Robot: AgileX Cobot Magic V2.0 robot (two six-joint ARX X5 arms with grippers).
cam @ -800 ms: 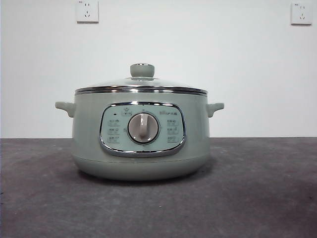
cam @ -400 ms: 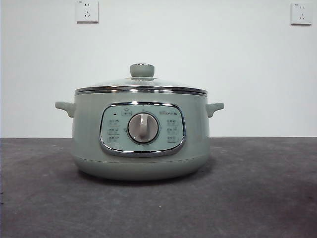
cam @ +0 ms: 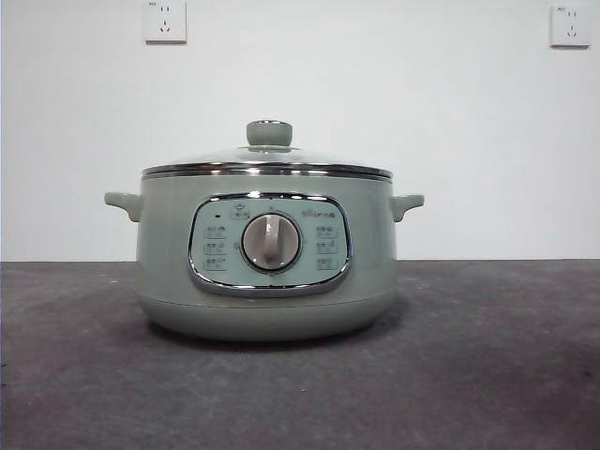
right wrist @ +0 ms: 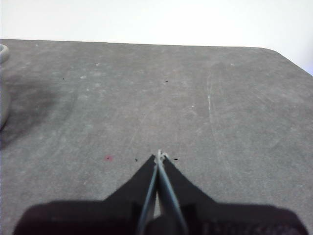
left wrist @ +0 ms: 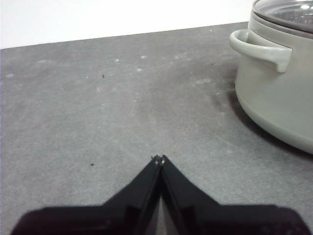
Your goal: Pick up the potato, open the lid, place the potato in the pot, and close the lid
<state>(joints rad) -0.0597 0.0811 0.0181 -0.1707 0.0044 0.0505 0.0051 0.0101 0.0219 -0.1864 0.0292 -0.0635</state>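
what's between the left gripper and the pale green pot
Only bare grey tabletop, seen in the left wrist view, separates the left gripper, jaws shut, from the pale sage-green round pot.

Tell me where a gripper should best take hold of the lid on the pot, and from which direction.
Grip the lid by its round pale-green knob, coming straight down from above. The knob stands upright at the dome's centre, the only raised part; the steel rim sits flush on the pot, leaving no edge to pinch.
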